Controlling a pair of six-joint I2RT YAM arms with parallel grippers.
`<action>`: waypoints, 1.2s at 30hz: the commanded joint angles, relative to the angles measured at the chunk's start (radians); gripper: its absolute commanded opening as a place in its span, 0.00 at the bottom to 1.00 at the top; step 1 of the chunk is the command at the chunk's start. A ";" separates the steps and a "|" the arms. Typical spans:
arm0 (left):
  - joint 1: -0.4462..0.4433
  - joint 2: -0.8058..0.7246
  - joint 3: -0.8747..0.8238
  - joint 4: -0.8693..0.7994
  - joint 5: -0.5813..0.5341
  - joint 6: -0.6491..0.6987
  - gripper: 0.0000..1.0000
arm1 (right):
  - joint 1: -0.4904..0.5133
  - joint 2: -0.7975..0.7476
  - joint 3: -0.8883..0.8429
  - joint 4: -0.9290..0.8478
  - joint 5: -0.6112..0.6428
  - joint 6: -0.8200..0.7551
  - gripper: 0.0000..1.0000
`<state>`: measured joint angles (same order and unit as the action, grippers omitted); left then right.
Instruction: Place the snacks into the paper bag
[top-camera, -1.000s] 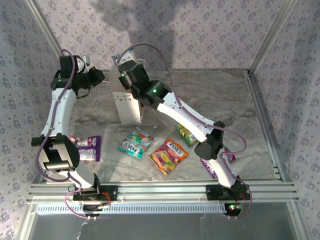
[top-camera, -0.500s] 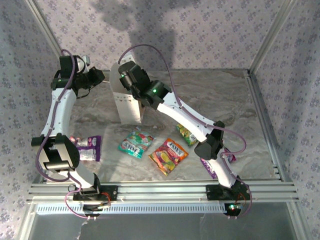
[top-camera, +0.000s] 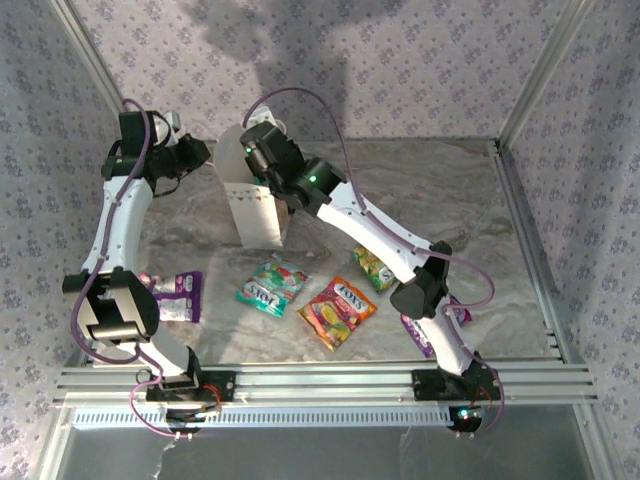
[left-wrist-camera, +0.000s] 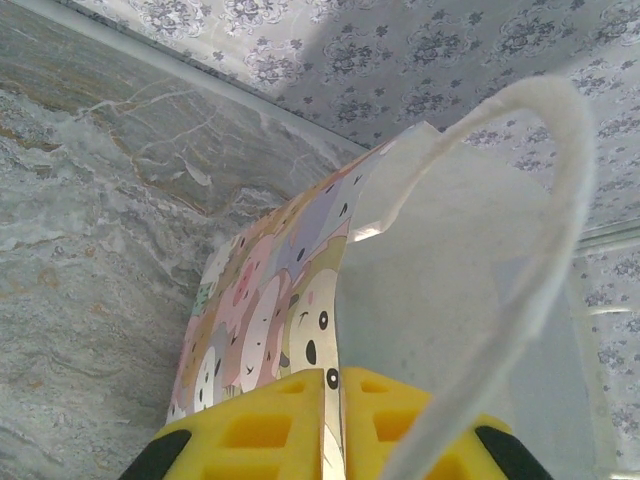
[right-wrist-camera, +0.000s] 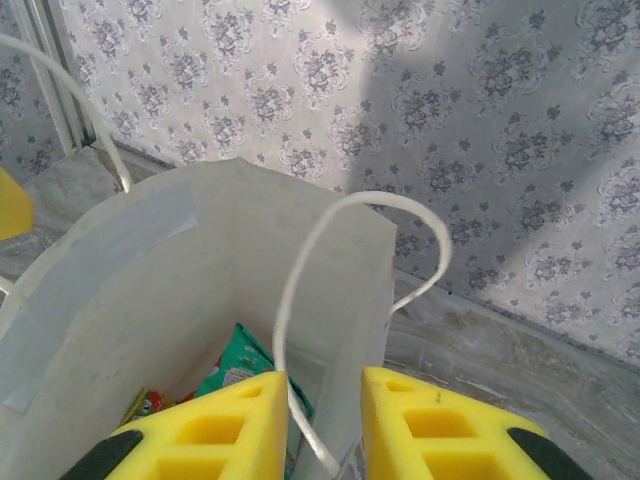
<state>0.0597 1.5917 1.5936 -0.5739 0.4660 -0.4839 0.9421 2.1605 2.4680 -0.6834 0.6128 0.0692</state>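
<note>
The white paper bag stands upright at the back left of the table. My left gripper is shut on its printed side wall, holding the mouth apart. Above the mouth my right gripper is open, and a cord handle and the bag's right wall pass between its fingers. Inside the bag lie a teal snack and a red-yellow one. On the table lie teal, red-orange, yellow-green and purple snacks. Another purple one lies partly under the right arm.
Metal frame posts and patterned walls close in the marble tabletop on three sides. An aluminium rail runs along the near edge by the arm bases. The back right of the table is open room.
My right gripper's jaws have parted over the bag, and its wrist has shifted slightly to the front and right. The left arm and the bag have stayed put.
</note>
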 joint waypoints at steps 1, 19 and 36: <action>0.005 -0.045 0.005 -0.007 0.032 0.004 0.15 | -0.018 -0.071 -0.005 -0.033 0.001 0.042 0.27; -0.088 0.038 0.145 -0.224 -0.079 0.099 0.38 | -0.162 -0.420 -0.419 -0.006 -0.040 0.194 0.48; -0.190 0.111 0.259 -0.370 -0.302 0.111 0.41 | -0.379 -0.744 -0.868 -0.015 -0.205 0.355 0.59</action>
<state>-0.1204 1.6863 1.8248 -0.8780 0.1780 -0.3855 0.5888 1.4597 1.6375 -0.6785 0.4469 0.3759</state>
